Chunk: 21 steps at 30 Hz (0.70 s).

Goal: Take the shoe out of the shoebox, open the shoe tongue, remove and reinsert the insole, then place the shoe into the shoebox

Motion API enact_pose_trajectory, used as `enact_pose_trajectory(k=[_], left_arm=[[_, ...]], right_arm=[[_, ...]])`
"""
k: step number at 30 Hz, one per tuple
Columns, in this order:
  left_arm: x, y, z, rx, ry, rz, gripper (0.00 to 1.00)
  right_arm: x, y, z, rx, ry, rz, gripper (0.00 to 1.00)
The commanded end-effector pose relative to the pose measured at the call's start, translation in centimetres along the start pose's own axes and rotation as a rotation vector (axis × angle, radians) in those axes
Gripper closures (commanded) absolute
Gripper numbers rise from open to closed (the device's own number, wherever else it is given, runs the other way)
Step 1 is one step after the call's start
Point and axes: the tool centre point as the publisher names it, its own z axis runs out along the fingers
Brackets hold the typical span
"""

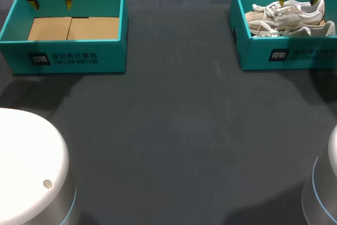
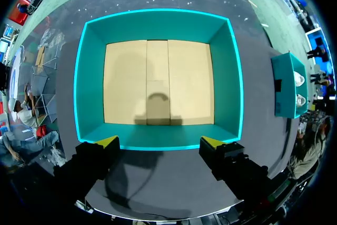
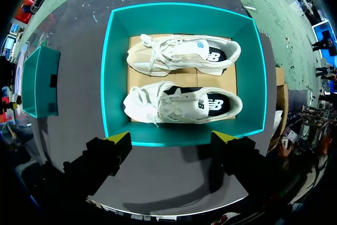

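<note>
Spread right pincer (image 3: 171, 137) hangs above shoebox (image 3: 117, 67); both shoes (image 3: 181, 104) lie within its walls.

Two shoes (image 1: 289, 17) in right shoebox (image 1: 253, 56)

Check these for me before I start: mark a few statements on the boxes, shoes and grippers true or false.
1. The left box holds no shoe. True: only its cardboard bottom shows.
2. The right box holds one shoe. False: two shoes lie in it side by side.
3. The right gripper is shut on a shoe. False: it is open above the right box, touching nothing.
4. The left gripper is open. True.
5. A shoe lies on the table between the boxes. False: both shoes are in the right box.
</note>
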Motion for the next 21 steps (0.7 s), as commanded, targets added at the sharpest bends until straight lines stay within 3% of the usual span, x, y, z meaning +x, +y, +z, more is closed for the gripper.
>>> enact_pose_trajectory(k=[1,11,21], left_arm=[[0.0,0.0,0.0,-0.001,-0.001,0.0,0.0],[0.0,0.0,0.0,-0.001,-0.001,0.0,0.0],[0.0,0.0,0.0,-0.001,-0.001,0.0,0.0]], right_arm=[[-1.0,0.3,0.2,-0.007,-0.023,0.006,0.0],[-6.6,1.4,2.0,-0.027,-0.072,0.03,0.0],[-10.7,1.6,4.8,-0.006,-0.108,0.056,0.0]])
